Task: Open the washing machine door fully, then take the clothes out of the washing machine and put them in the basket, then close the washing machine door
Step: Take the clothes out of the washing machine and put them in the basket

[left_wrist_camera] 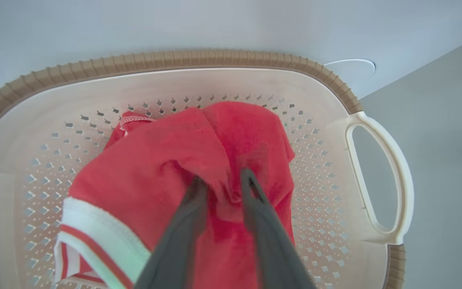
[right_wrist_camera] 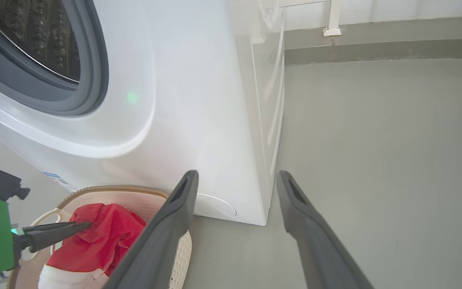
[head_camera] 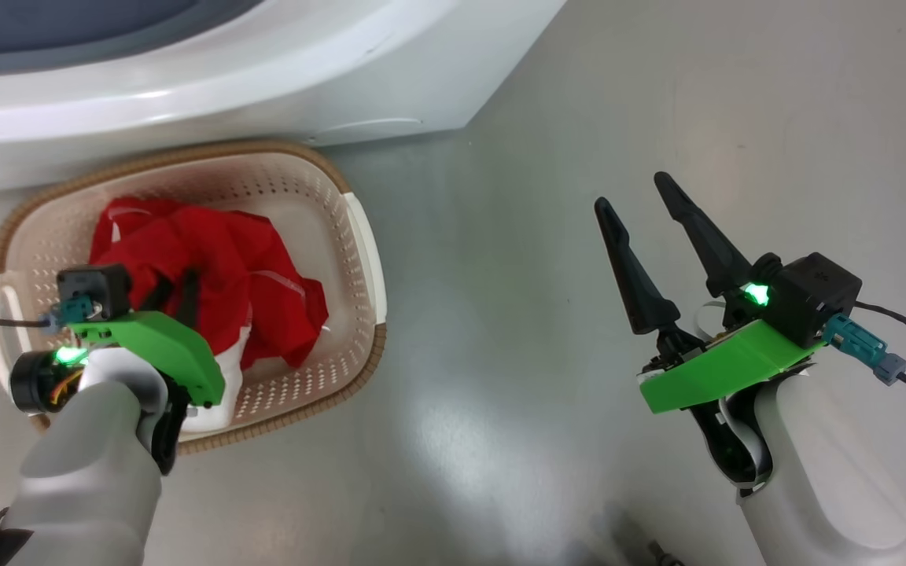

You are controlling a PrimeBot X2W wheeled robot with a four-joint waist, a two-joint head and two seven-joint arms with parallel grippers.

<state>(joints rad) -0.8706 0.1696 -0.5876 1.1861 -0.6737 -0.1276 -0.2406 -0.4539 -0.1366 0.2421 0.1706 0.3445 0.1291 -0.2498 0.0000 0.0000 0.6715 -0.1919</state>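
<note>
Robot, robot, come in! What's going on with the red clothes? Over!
Left hand in the basket, fingers on a fold of the clothes. Right hand open, empty, over floor. Nothing in the way.

The sticker [right_wrist_camera: 59,183] on the washing machine [right_wrist_camera: 199,100] is unreadable.

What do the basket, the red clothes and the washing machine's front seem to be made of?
The basket: probably matte cream plastic, given its moulded holes; the brown rim imitates weaving. The clothes: soft fabric, seen from folds and stitched white trim. The washing machine: glossy white panel with reflections, painted metal or plastic.
</note>
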